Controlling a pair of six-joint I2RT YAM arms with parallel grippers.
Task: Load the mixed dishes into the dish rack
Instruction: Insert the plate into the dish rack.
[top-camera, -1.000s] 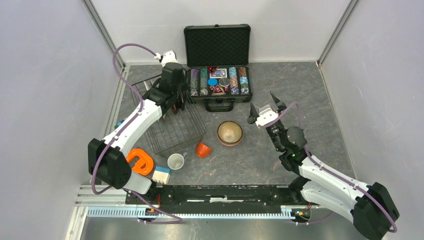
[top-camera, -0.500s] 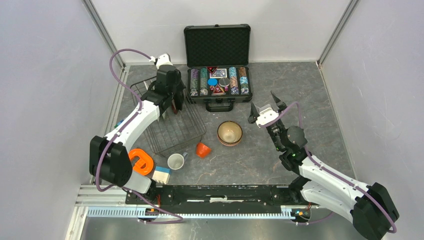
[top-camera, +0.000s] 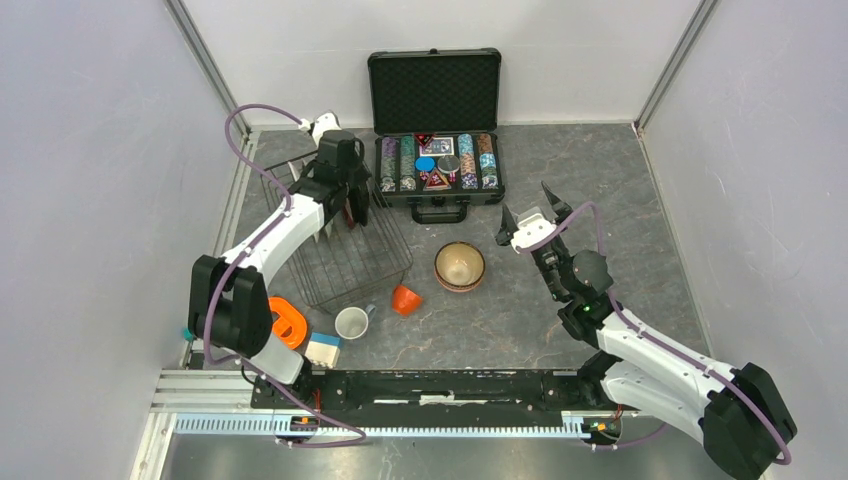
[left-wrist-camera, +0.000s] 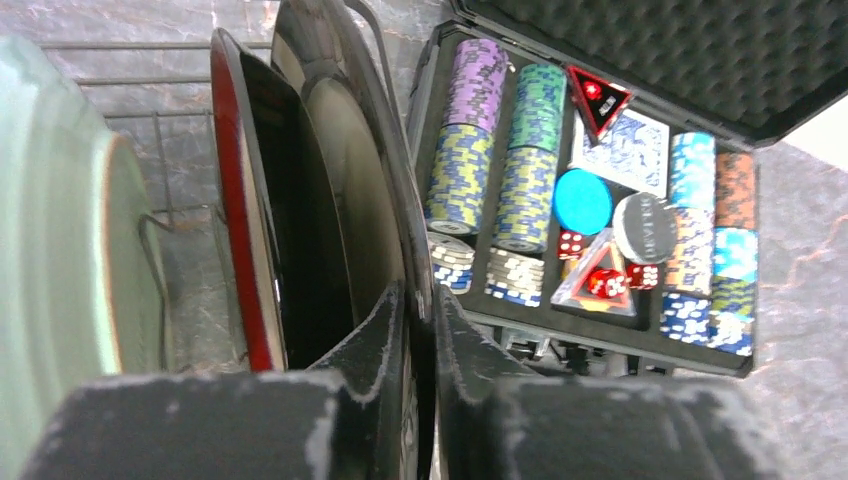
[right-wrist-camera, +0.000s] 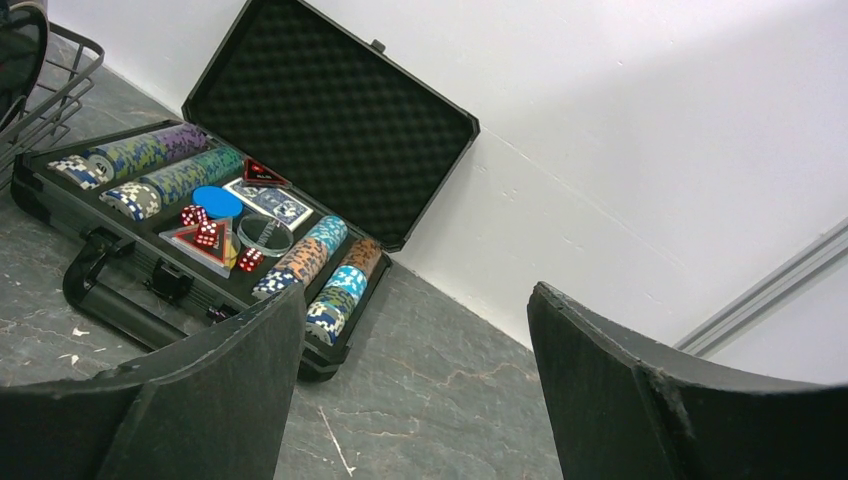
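While the left pincer (left-wrist-camera: 420, 302) grips, the plate (left-wrist-camera: 347, 160) stands between its fingers.

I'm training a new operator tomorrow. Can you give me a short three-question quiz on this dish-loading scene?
1. True or false: the right end effector is open and holds nothing.
2. The left end effector: A is shut on a plate, B hangs open, C is out of view.
3. Which three dishes sit on the table outside the dish rack?
Key: 1 true; 2 A; 3 the tan bowl, the orange cup, the white cup.
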